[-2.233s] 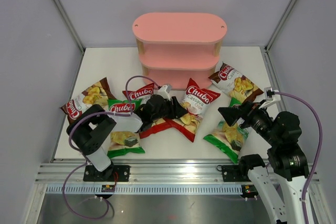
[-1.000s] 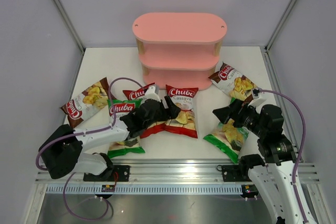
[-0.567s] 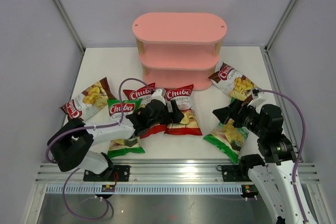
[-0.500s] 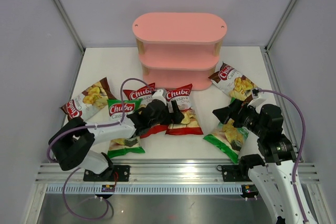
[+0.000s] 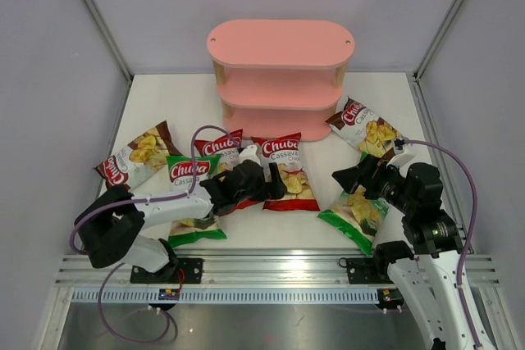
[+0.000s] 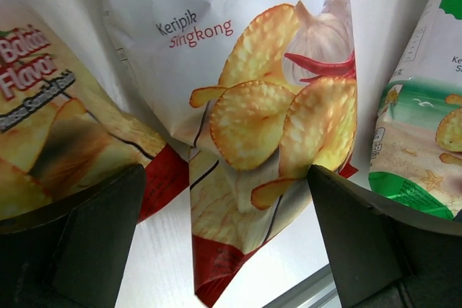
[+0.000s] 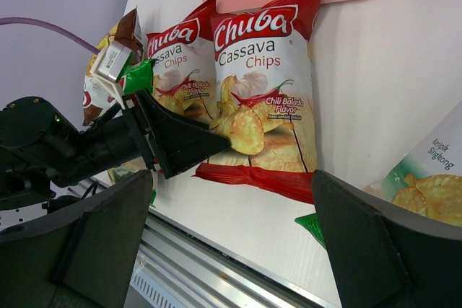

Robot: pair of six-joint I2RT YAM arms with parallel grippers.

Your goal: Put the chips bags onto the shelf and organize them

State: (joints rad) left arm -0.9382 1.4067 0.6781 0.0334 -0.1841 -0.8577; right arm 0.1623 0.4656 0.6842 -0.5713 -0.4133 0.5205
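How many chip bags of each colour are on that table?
Red bags: 2
Green bags: 2
Brown bags: 2
Total: 6

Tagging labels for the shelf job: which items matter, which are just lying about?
Job: shelf; centre red bag; left red bag; left green bag; right green bag; left brown bag; right brown bag.
Not job: purple cables; aluminium rail.
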